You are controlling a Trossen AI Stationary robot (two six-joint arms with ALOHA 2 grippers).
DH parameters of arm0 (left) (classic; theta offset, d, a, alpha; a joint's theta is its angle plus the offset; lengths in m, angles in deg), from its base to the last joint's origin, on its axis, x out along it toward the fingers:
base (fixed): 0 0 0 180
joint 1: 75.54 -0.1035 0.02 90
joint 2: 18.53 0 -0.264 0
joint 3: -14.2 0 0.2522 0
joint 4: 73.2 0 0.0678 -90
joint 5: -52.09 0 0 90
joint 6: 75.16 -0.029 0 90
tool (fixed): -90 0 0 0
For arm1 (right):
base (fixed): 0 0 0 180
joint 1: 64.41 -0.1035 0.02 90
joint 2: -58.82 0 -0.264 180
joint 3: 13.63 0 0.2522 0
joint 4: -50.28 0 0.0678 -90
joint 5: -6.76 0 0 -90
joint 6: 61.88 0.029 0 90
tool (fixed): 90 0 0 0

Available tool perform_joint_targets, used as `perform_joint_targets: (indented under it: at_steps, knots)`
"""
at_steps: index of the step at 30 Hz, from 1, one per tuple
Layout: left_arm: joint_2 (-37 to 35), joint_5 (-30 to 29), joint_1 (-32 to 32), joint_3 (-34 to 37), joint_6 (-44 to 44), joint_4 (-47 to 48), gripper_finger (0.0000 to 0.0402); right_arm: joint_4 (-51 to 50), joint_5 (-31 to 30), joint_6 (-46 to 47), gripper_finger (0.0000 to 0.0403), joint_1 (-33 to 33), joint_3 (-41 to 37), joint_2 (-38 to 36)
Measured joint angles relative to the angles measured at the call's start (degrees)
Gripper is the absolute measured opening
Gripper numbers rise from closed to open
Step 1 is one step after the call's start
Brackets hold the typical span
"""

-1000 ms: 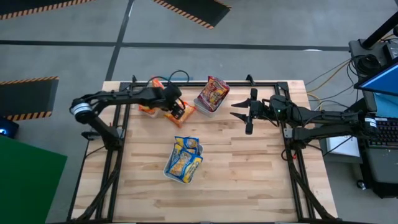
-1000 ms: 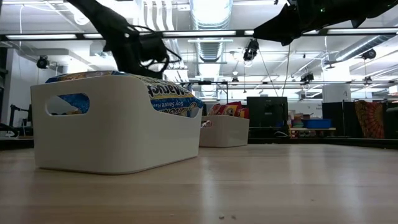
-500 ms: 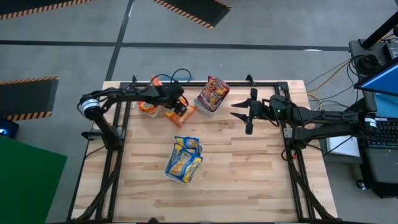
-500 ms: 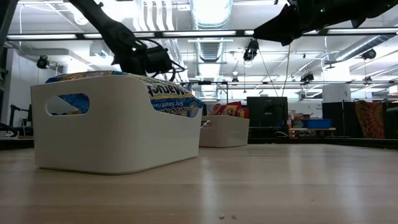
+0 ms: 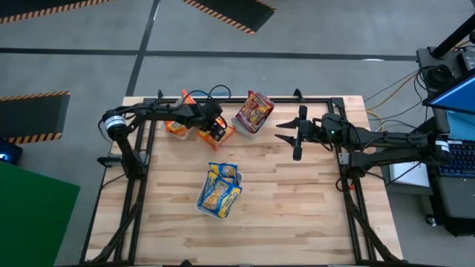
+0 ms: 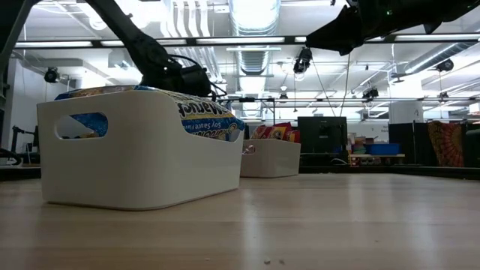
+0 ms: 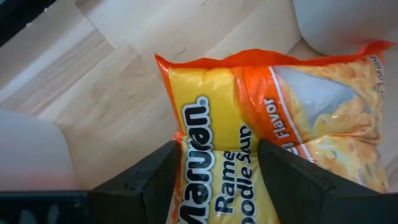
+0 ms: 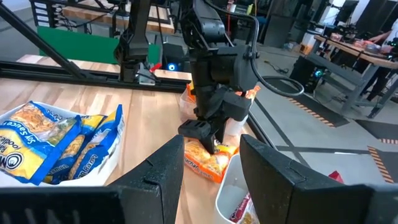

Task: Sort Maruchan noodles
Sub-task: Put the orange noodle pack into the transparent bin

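An orange noodle packet [image 5: 224, 136] [image 7: 249, 99] lies flat on the table between two far bins. My left gripper [image 5: 214, 130] [image 7: 217, 180] [image 8: 208, 138] is right above it, pointing down and open. One finger is beside the packet's edge, the other over its printed face. My right gripper [image 5: 286, 139] hovers open in the air near the table's far right, away from every packet. Other orange packets fill a bin [image 5: 176, 127]. Dark red packets fill another bin [image 5: 252, 113], and blue-and-yellow ones fill a white bin [image 5: 219, 193] [image 6: 142, 154]. My left gripper comes at the orange packet's end [image 7: 205, 134] from above, pointing down, with the packet's face showing between its fingers. The packet lies on the table. I cannot tell whether the fingertips touch it.
The bin of dark red packets stands close on the right of the orange packet, and the orange bin close on its left. A black rail [image 5: 312, 99] runs along the far edge. Bare wood spreads over the near half around the blue-and-yellow bin.
My left gripper has sunk a little toward the orange packet, and that arm has reached farther in from the table's left. The packet and my right arm have kept still.
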Motion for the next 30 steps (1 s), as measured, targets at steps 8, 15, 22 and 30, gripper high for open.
perform_joint_targets:
  at_steps: [8, 15, 22, 30]
  knots:
    - [-0.55, -0.07, 0.73, -0.02, -1.72, 0.48, 0.0082, -0.01, 0.0, -0.49, 0.0146, -0.01, 0.0, -0.01]
    - [-3.02, -0.97, 2.83, 0.1, -2.14, 1.49, 0.0008, -0.02, 0.0, -0.5, 0.0146, -0.01, 0.0, 0.0]
    - [-11.2, -6.08, 6.67, 0.2, -8.62, 2.1, 0.0, -0.04, 0.0, -0.51, 0.0146, 0.0, -0.01, -0.01]
    - [-24.33, -16.23, 7.67, -0.17, -11.75, 10.07, 0.0, -0.07, 0.0, -0.51, 0.0146, -0.01, -0.02, -0.01]
